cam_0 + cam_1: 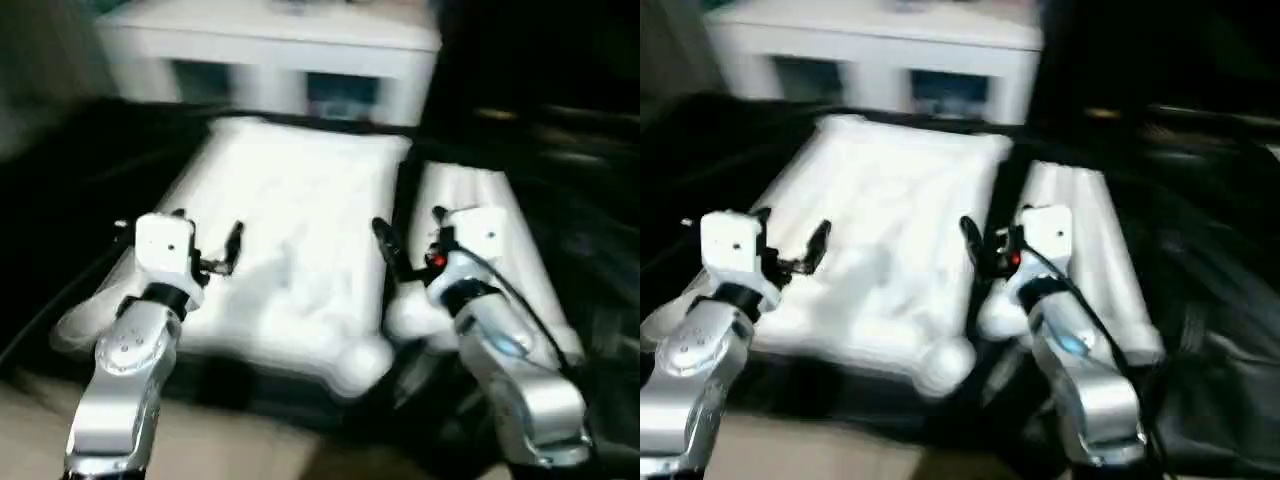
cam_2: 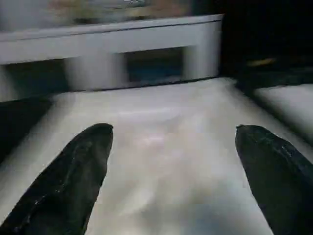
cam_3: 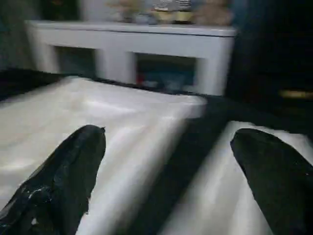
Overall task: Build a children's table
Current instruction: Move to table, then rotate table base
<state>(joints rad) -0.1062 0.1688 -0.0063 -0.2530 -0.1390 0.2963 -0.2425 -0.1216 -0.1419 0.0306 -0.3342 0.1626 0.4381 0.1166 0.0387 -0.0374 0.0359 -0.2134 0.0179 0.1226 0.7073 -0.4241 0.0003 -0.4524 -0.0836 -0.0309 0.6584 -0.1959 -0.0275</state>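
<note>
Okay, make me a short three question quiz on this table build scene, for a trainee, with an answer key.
1. True or false: the left end effector is holding a leg.
2. The legs lie on which side of the tabletop: the robot's left or right?
3. What white furniture stands behind the tabletop? A) cabinet B) chair C) bed

Key: 1 false, it is open and holds nothing. 2 right, near the open right end effector. 3 A, the cabinet.
</note>
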